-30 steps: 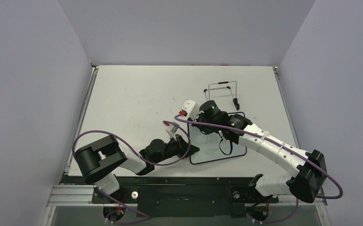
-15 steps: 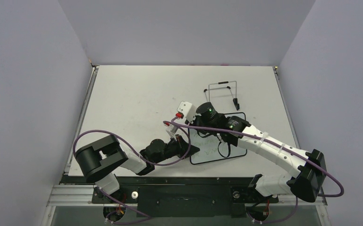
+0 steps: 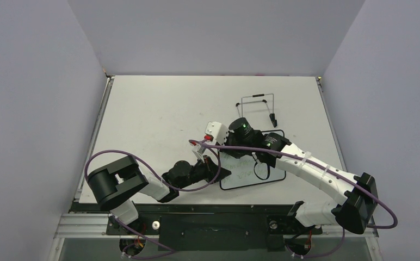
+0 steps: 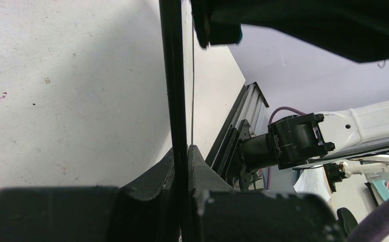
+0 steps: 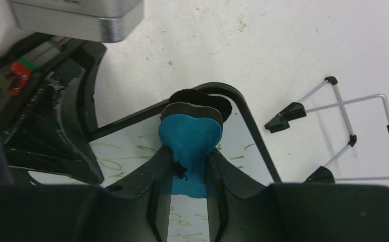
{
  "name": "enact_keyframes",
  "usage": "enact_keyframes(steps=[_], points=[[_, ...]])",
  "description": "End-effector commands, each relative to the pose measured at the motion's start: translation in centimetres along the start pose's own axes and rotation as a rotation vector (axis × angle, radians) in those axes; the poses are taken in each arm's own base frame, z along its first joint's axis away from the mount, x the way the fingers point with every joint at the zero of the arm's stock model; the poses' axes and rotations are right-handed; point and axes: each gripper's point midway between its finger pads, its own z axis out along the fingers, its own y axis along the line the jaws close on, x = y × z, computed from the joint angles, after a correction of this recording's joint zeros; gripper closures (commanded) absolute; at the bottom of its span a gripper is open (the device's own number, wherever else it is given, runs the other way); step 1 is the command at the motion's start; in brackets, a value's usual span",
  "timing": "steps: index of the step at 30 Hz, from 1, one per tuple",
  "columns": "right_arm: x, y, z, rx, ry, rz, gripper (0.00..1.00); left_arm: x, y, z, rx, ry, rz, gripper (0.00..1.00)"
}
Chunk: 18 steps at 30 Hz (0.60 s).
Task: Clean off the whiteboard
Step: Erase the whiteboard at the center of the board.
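Whiteboard point(image 3: 241, 179) edge between left fingers point(image 4: 152, 187), eraser point(image 5: 190, 135) between right fingers point(image 5: 229, 177)

The right gripper point(image 5: 189, 156), clamped on the blue eraser point(image 5: 190, 133), swung left over the whiteboard point(image 3: 247, 175) at its far edge, then came partway back right. Its wrist camera point(image 3: 217, 130) now sits slightly nearer the arm bases.

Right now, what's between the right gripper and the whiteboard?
The blue eraser, clamped in the right gripper, with its dark felt end over the whiteboard corner near the frame. The right wrist view shows it; actual contact is not clear.
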Motion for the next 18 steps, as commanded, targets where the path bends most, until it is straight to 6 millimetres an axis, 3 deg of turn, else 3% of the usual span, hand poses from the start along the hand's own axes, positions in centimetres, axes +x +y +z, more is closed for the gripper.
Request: enact_keyframes(steps=[1,5,7,10,15,18], points=[[-1.8,0.3,-0.6,-0.026,-0.064,0.018,1.00,-1.4,-2.3,0.2,0.095,-0.047,0.030,1.00],[-2.2,-2.9,-1.0,0.101,-0.080,0.105,1.00,-1.5,-2.4,0.2,0.098,-0.048,0.030,1.00],[-2.1,-3.3,-1.2,0.119,-0.080,0.110,1.00,-1.4,-2.4,0.2,0.099,-0.044,0.030,1.00],[-1.4,-2.3,-1.0,0.069,-0.068,0.068,1.00,-1.4,-2.4,0.3,0.098,-0.043,0.029,1.00],[-0.7,1.6,-1.4,-0.136,-0.065,-0.060,1.00,-1.4,-2.4,0.2,0.100,-0.042,0.029,1.00],[-0.7,1.6,-1.5,-0.134,-0.066,-0.073,1.00,-1.4,-2.5,0.2,0.099,-0.044,0.030,1.00]])
